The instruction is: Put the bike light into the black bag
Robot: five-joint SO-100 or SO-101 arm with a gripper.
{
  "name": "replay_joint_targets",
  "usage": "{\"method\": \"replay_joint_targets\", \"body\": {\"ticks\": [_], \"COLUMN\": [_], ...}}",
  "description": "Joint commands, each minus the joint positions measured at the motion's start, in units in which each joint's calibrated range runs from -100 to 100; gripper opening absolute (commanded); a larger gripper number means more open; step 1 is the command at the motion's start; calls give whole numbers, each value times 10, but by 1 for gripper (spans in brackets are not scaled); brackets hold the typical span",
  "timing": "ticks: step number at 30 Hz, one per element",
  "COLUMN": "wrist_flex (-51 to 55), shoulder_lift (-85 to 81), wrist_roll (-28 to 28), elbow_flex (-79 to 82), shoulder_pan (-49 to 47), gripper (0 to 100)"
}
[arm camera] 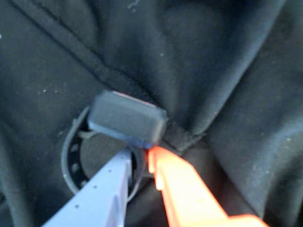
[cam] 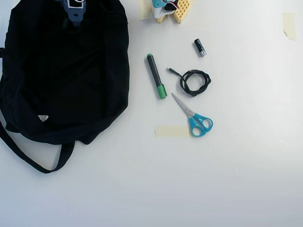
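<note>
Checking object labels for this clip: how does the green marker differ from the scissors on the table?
The marker is a straight dark stick with a green cap; the scissors have silver blades and teal loop handles. The marker lies nearer the black bag; the scissors lie further right in the overhead view, handles touching a tape strip. Both rest flat on the white table, untouched.

Gripper (arm camera: 140, 158) low in the wrist view, grey and orange jaws nearly closed, tips close together.

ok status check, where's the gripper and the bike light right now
Gripper over the large black fabric bag, jaws narrowly parted. Small black bike light with rubber ring strap at the fingertips, on the fabric; grip unclear. Nothing blocking.
</note>
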Motion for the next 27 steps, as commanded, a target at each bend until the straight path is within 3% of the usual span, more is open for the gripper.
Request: {"method": "replay_joint_targets", "body": {"ticks": [1, 4, 10, 11, 14, 17, 19, 27], "wrist_flex": [42, 112, 287, 314, 330, 379, 462, 412], "shoulder_lift": [-13, -26, -304, -357, -429, -429, -430, -615], "wrist_roll": [2, -22, -68, -69, -69, -72, -69, -70], "elbow_flex": [-16, -59, -129, -135, -127, -126, -124, 92], "shoulder_pan": [-13, -19, -187, -225, -318, -468, -493, -590], "gripper": [11, 29, 31, 30, 2, 2, 2, 2]}}
